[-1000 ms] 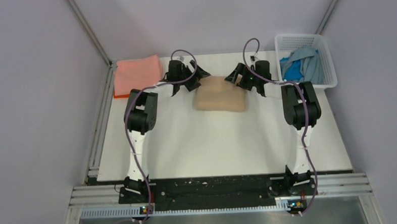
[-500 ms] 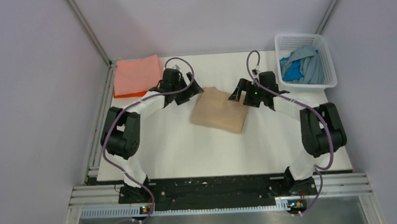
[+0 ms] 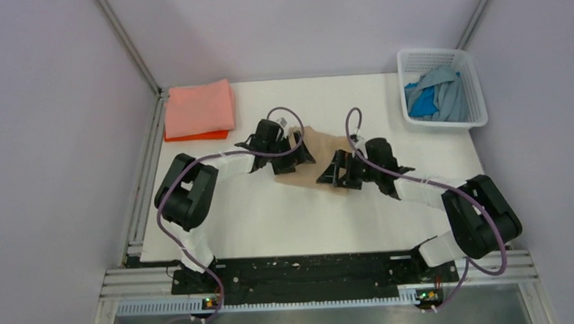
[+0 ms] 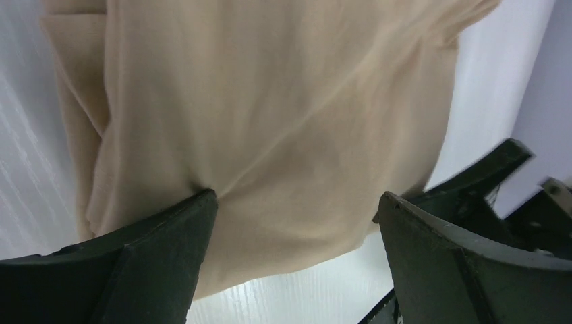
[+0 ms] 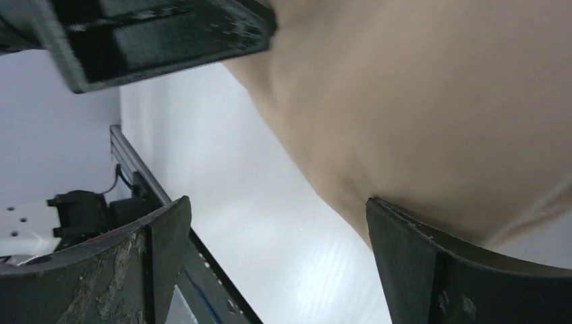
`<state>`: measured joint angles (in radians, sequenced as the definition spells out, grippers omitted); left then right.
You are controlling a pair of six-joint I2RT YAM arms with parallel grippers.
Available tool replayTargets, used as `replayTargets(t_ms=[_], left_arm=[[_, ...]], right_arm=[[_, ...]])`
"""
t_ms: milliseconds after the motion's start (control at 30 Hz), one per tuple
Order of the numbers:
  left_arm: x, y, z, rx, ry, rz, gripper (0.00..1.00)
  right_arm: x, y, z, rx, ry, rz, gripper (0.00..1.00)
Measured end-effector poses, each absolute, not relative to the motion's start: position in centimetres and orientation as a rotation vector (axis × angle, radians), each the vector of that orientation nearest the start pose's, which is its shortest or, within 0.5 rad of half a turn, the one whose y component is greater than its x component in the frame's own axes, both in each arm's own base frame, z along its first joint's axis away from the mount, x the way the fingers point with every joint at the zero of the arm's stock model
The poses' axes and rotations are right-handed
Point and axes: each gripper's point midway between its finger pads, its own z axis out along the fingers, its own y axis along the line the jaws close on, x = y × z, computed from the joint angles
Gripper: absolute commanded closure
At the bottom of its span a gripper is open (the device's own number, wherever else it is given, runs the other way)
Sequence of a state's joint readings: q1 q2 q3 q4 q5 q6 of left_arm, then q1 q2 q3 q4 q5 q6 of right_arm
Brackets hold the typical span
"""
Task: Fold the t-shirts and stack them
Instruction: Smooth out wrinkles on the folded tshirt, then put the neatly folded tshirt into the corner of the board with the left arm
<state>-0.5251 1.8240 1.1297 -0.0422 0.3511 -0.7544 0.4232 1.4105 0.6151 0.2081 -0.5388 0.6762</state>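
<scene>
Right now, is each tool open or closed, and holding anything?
Left tool: open, one fingertip against the tan t-shirt.
Right tool: open, nothing gripped.

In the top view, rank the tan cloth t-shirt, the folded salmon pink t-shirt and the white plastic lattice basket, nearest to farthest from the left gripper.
1. Tan cloth t-shirt, right at the left gripper.
2. Salmon pink t-shirt, far left corner.
3. White lattice basket, far right corner.

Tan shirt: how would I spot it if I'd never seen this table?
Find the middle of the white table, between the left gripper and right gripper. The tan shirt lies there. It is the only beige one: the pink shirt sits far left.
</scene>
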Motion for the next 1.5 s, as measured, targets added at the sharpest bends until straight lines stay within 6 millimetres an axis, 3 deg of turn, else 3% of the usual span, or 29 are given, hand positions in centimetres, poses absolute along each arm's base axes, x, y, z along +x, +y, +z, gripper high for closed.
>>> replayTargets(t_ms=[67,133,333,467,533,633,733,800,933,1167,1367,1500], left_arm=[[34.5,-30.3,5.7,-0.112,2.541,-1.012,0.01],[34.5,-30.1,6.0,-0.111,2.516,-1.035,0.01],[33.3,-29.3,5.9,-0.103,2.468,-1.045,0.01],[31.3,-28.1,6.3,-0.113,2.496,-0.991,0.01],[30.5,-27.4,7.0,-0.114,2.505,-0.938,0.01],[30.2,-26.3,9.2,-0.119,2.467,-0.876,0.01],[30.7,-24.7,11.1,-0.16,2.405,-0.788,0.01],[31.3,-23.5,11.2,-0.204,2.394,-0.704,0.01],[33.1,-21.5,8.7,-0.29,2.462,-0.494,0.01],[35.6,-21.4,3.6,-0.315,2.603,-0.3,0.05],[36.2,-23.0,3.2,-0.268,2.614,-0.276,0.09],[36.2,-24.5,2.8,-0.215,2.611,-0.185,0.28]], right_arm=[[26.1,24.1,6.8,-0.007,2.397,1.169,0.01],[25.5,23.6,4.9,0.031,2.441,1.158,0.01],[25.8,23.3,4.9,0.03,2.404,1.127,0.01],[25.4,21.7,5.3,0.034,2.402,1.013,0.01],[25.3,20.5,6.3,0.045,2.387,0.94,0.01],[25.8,18.7,9.7,0.073,2.271,0.836,0.01],[26.6,16.3,13.4,0.142,2.117,0.73,0.01],[26.9,14.5,15.5,0.203,2.025,0.659,0.01],[27.0,12.1,17.3,0.275,1.931,0.563,0.01],[26.7,9.9,16.1,0.308,1.959,0.424,0.01],[26.7,8.7,14.8,0.308,1.985,0.331,0.01],[26.3,8.2,13.8,0.305,2.01,0.294,0.01]])
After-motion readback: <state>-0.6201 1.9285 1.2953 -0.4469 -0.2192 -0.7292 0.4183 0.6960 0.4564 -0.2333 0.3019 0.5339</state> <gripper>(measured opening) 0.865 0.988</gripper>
